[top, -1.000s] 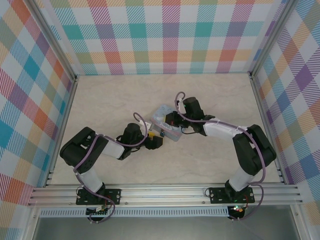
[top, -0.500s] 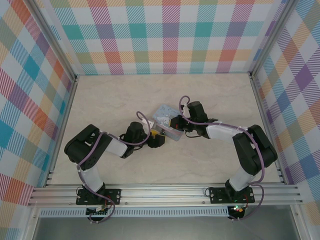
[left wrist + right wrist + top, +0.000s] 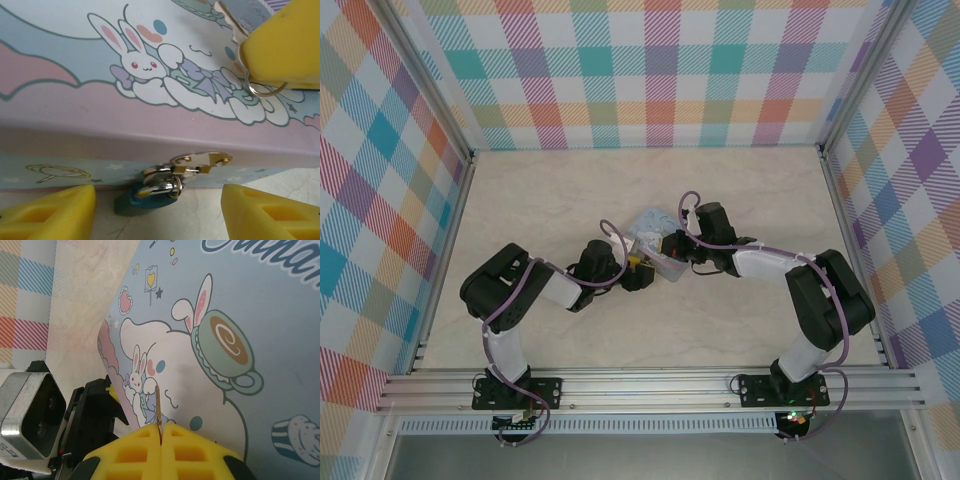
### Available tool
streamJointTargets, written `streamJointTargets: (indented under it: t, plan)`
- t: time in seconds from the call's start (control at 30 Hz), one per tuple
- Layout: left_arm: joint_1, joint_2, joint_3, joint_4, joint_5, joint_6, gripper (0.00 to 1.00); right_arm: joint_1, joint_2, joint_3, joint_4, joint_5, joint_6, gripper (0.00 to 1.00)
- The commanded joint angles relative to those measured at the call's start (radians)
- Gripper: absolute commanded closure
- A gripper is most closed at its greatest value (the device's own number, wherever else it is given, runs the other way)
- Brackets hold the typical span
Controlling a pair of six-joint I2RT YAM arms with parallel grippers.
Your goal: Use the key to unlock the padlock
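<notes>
The padlock (image 3: 154,191) hangs straight ahead of my left claw (image 3: 636,271). It sits in the gap between the claw's two yellow fingers (image 3: 52,216), nearer the left one and touching neither. Its silver shackle runs through the hasp (image 3: 202,161) on the tin's (image 3: 75,105) side wall. Its blue body points down to the worktop (image 3: 200,222) at the foot of that wall. My left claw stands apart with nothing in it, low over the worktop and just short of the tin.

The key (image 3: 158,407) is in my right claw (image 3: 161,428). That claw's fingers are clamped together on the key, so the thin blade sticks out ahead of the tips, over the cartoon lid.

Seen from my left wrist, the right claw is above and to the right of the padlock, over the lid. The key's ring (image 3: 265,91) dangles under its finger, and the blade points up and to the left. Key and padlock are apart, with the lid's edge between them.

From above, my two claws face each other across the tin. The left is at the wall with the hasp and the right is over the lid. The tin lies near the middle of the worktop.
</notes>
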Motion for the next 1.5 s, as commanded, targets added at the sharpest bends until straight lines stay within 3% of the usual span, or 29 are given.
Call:
streamJointTargets:
  t: [0.0, 0.33, 1.47]
  plan:
    - [-0.047, 0.051, 0.017, -0.043, 0.014, 0.005, 0.36, 0.007, 0.021, -0.019, -0.097, 0.018, -0.024, 1.0]
    - [-0.062, 0.045, 0.032, -0.048, 0.02, -0.027, 0.49, 0.009, 0.02, -0.021, -0.084, 0.017, -0.02, 1.0]
    - [-0.113, 0.031, 0.037, -0.057, -0.038, -0.134, 0.62, 0.012, 0.025, -0.016, -0.068, 0.017, -0.011, 1.0]
